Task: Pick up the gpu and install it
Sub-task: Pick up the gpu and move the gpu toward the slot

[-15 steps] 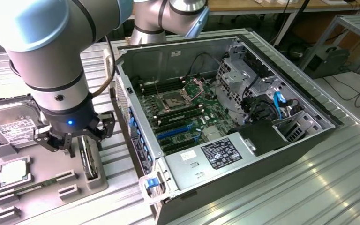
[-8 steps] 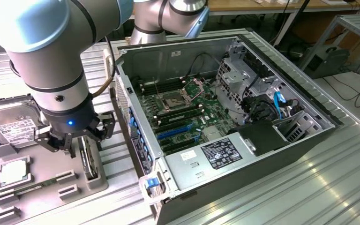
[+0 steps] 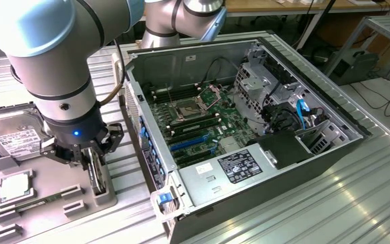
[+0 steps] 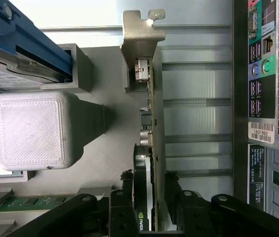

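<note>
Status: pick-up stage, install not begun. The gpu [image 3: 99, 179] stands on edge in a slot of the grey holder [image 3: 107, 199] at the lower left of the exterior view, outside the case [image 3: 181, 61], which lies open across the centre of the frame. The gripper [image 3: 89, 163] is down over the card's upper edge. In the wrist view the fingers [image 4: 173, 193] are partway in, one on each face of the card and just beside it. A thin gap appears on at least one side, so I judge the card straddled but not yet clamped. The card's bracket [image 4: 140, 39] sits at the far end, against the holder, and the card looks fully seated in its slot, not lifted. The blue slots [image 3: 189, 144] on the board [image 3: 202, 114] inside the case carry no card. Other parts on the holder are untouched: the drive [image 3: 15, 136] at middle left and the chip [image 3: 15, 186] below it. Done: approach and alignment over the card. Left: a firm grip, the lift, the carry to the case, and seating.
</note>
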You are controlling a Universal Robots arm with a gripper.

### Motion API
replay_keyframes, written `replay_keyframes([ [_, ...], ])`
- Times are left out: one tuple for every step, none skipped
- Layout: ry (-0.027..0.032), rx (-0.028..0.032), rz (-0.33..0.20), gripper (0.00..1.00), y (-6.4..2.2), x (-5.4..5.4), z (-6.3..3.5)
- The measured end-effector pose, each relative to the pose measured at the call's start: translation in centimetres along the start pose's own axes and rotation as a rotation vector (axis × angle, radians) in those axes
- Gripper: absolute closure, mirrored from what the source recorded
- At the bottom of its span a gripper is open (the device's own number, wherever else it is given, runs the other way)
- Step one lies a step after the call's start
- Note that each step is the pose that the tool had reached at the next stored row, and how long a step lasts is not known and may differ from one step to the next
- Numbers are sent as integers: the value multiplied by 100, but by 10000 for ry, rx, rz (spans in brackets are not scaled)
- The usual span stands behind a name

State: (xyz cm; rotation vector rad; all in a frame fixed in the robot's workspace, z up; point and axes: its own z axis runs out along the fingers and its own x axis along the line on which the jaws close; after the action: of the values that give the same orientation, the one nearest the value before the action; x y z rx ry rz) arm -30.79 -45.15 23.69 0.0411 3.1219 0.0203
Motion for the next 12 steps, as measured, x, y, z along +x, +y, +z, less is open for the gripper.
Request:
replay_keyframes([
  [0, 0, 0, 62, 0, 0, 0],
  [0, 0, 0, 69, 0, 0, 0],
  [0, 0, 0, 69, 0, 0, 0],
  [0, 0, 0, 69, 0, 0, 0],
  [0, 0, 0, 69, 0, 0, 0],
  [0, 0, 0, 69, 0, 0, 0],
  [0, 0, 0, 69, 0, 0, 0],
  [0, 0, 0, 69, 0, 0, 0],
  [0, 0, 0, 71, 0, 0, 0],
  [0, 0, 0, 71, 0, 0, 0],
  [0, 0, 0, 73, 0, 0, 0],
  [0, 0, 1, 73, 0, 0, 0],
])
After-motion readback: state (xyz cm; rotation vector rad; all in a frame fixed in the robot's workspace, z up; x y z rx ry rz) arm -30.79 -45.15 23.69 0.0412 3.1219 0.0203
